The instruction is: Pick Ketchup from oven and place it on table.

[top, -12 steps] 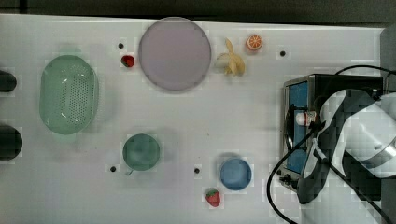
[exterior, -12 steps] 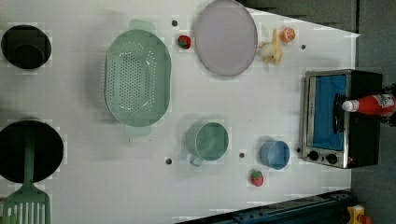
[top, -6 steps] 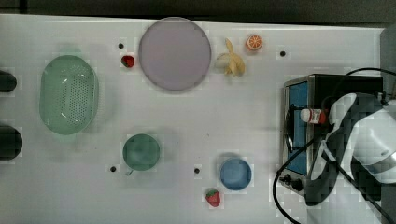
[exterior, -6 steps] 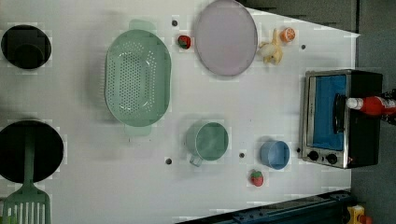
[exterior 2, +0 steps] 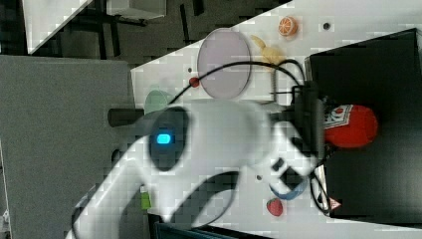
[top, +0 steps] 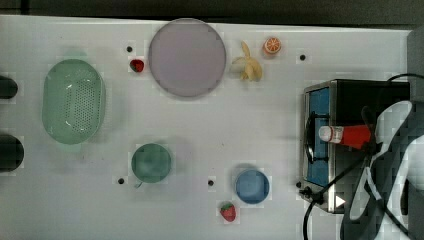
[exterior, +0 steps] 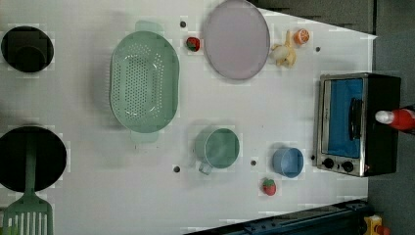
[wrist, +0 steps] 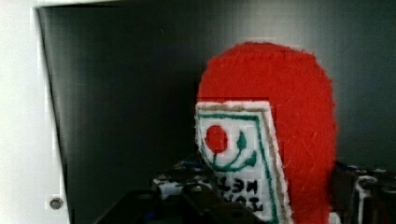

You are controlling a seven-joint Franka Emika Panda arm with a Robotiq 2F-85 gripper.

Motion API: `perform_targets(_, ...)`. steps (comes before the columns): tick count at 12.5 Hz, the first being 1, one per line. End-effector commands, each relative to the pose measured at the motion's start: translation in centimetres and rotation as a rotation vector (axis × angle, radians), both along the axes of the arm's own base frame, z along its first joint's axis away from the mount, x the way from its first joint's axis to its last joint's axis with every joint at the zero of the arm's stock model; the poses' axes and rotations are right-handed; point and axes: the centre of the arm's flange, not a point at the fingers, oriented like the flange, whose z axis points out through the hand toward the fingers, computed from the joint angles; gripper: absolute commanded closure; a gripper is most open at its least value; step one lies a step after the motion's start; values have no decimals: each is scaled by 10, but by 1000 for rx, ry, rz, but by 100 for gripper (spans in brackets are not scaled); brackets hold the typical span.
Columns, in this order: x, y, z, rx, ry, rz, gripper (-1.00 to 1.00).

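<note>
- My gripper [wrist: 261,205] is clamped on the ketchup bottle [top: 350,135], which is lifted above the toaster oven [top: 350,100] at the top view's right edge, white cap over the glass door.
- Risk: the bottle's felt-like red surface may slip between my jaws, dropping it onto the oven instead of the table [top: 200,130].
- Oven: rigid black box, silver frame.

Ketchup [top: 350,135]: red body, white cap; white label [wrist: 240,158] with green border, red dot, black lettering
Oven [exterior: 359,123]: black box, silver front frame, blue-tinted glass, black handle and knobs
Table [top: 210,130]: white, few black dots
Colander [top: 73,107]: pale green, perforated
Plate [top: 187,58]: pale lilac
Mug [top: 151,162]: green
Cup [top: 252,186]: blue
Strawberries [top: 228,211]: red
Banana [top: 248,65]: pale yellow
Orange slice [top: 272,45]: orange
</note>
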Motion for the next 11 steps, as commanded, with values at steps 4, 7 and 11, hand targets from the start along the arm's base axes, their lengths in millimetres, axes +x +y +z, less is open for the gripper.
perform_targets(4, 57, 135, 140, -26, -84, 305, -27)
perform_targets(7, 63, 228, 159, 68, -28, 460, -27)
perform_targets(11, 69, 321, 158, 104, -9, 618, -27)
